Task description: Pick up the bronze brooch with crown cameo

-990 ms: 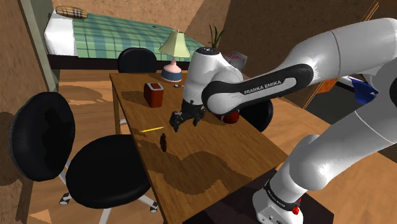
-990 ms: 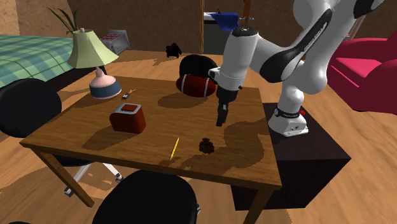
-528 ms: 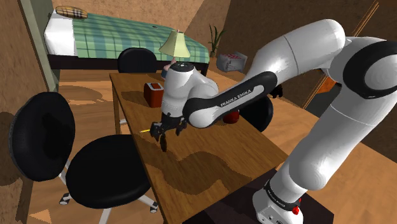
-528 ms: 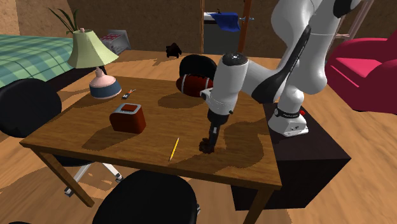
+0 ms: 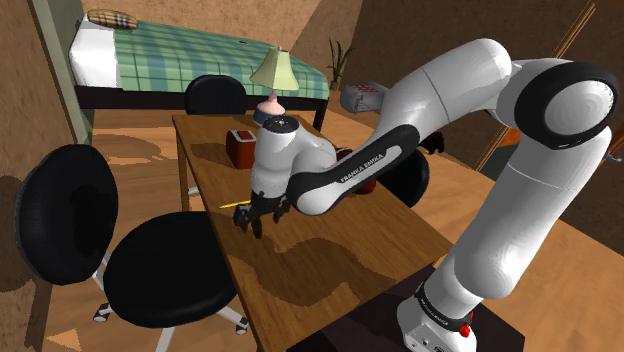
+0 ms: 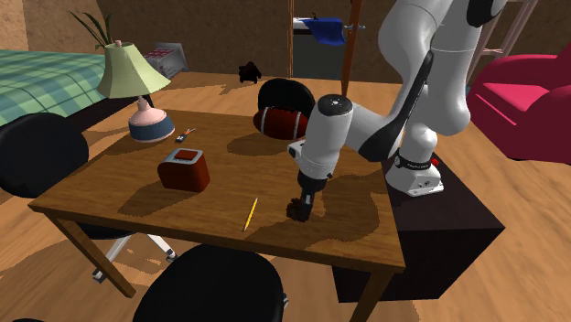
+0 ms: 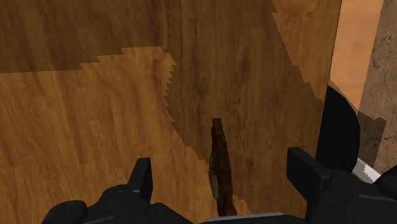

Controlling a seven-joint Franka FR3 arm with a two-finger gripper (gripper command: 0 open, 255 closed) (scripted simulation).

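Wooden table (image 6: 110,197) carries the brooch (image 7: 218,159) near a long edge. The tool (image 7: 221,170) straddles it, fingers spread and not touching. Closing and lifting are still to do.

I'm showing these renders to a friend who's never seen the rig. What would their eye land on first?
The big white arm, folded down over the wooden table, dominates the shoulder view. Next comes its black claw, jaws apart and low over the tabletop, with the small dark brooch seen edge-on between them, untouched. A green-shaded lamp stands at the table's far left corner in the second exterior view.
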